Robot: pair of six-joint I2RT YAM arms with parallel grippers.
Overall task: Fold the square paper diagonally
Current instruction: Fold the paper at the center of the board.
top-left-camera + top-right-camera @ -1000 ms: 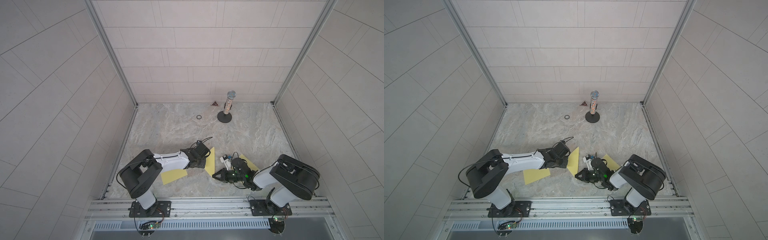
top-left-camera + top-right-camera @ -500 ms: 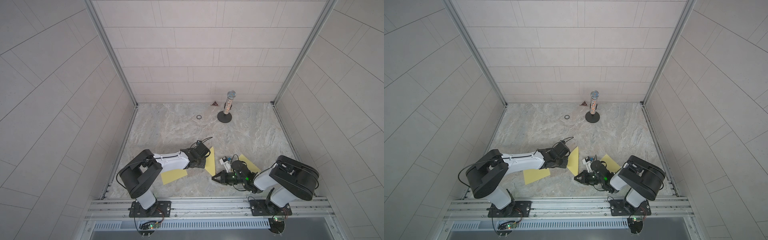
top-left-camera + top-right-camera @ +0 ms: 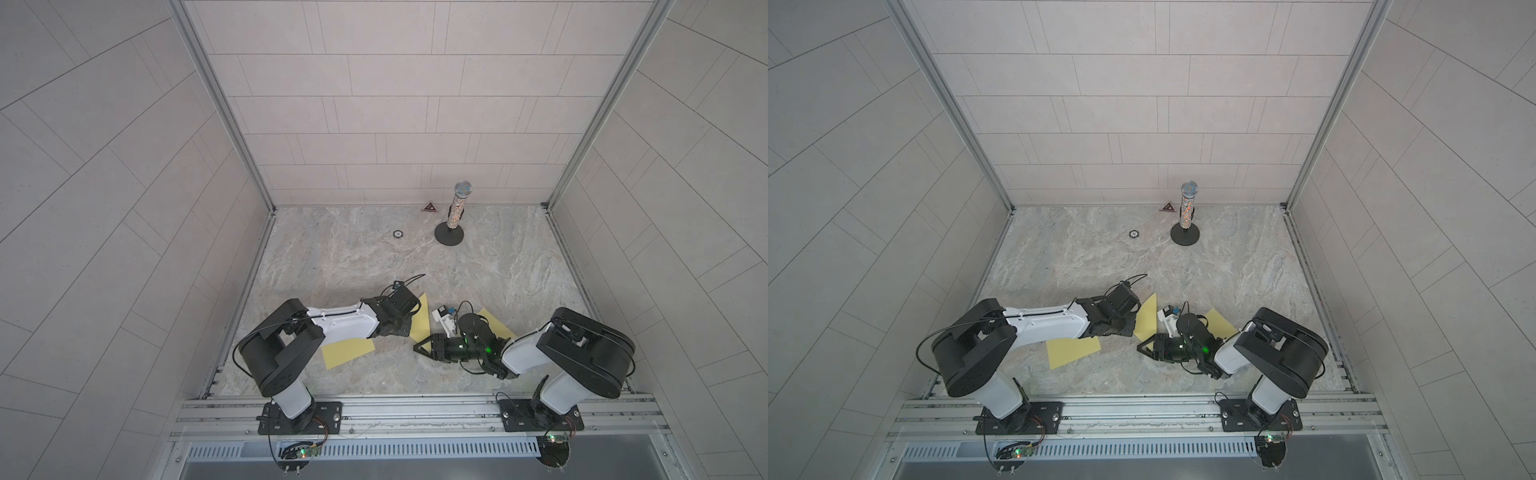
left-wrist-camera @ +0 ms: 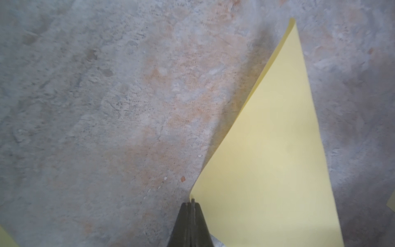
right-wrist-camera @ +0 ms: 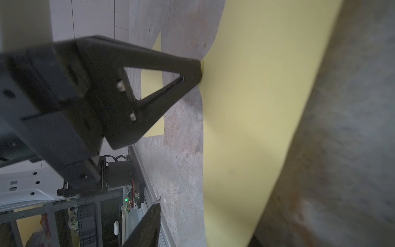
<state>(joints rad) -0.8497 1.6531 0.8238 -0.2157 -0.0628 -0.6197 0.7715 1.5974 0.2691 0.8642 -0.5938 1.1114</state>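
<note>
We see the left arm stretched low to the right, its left gripper (image 4: 192, 204) clamped on the lifted yellow paper (image 4: 277, 149) at near centre. The right arm reaches left, right gripper (image 5: 179, 136) jaws apart beside it.

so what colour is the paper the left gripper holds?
The paper is plain pale yellow, with no print or pattern. It shows best in the left wrist view.

Left gripper (image 4: 191, 201) is low and pinched tight, facing the right gripper (image 3: 419, 345), whose jaws stand apart.
</note>
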